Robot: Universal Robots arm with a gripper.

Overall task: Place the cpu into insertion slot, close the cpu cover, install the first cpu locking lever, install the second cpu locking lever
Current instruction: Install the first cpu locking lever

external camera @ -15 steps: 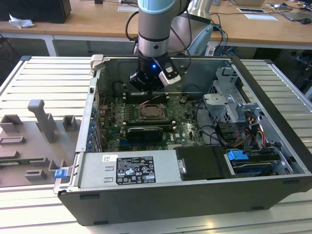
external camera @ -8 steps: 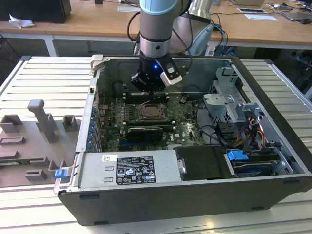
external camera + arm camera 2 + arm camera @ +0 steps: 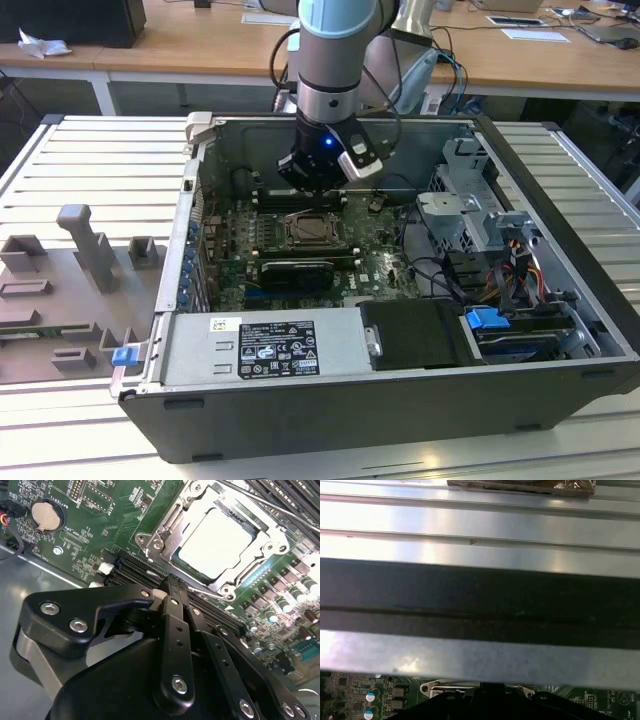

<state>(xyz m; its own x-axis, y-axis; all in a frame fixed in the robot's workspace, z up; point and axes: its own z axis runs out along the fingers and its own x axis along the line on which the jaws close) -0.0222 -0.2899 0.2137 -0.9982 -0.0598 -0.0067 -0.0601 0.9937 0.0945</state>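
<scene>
One arm, gripper (image 3: 312,180) down inside the open computer case (image 3: 560,300), upper centre of the exterior view, just above and behind the insertion slot (image 3: 312,231). In the second wrist view the gripper (image 3: 172,589) shows its black fingers (image 3: 175,625) pressed together, nothing between them, tips sitting over the dark memory slots (image 3: 135,570) right beside the socket's near edge. The cpu (image 3: 216,538) lies in the insertion slot (image 3: 150,542), pale silvery top facing up, upper right of that frame. The cpu cover (image 3: 260,560) is down, its silvery frame lying around the chip with the chip showing through the window. A thin wire lever (image 3: 210,591) runs along the socket's lower edge; whether it is latched cannot be told. Green motherboard (image 3: 95,510) around it, round coin battery (image 3: 44,515) upper left. First wrist view: case wall (image 3: 480,600) across the middle, a strip of board and socket metal (image 3: 435,689) at the bottom. Exterior view: grey fixture tray (image 3: 60,300) at left, silver-grey power supply (image 3: 270,345) at the case front.
</scene>
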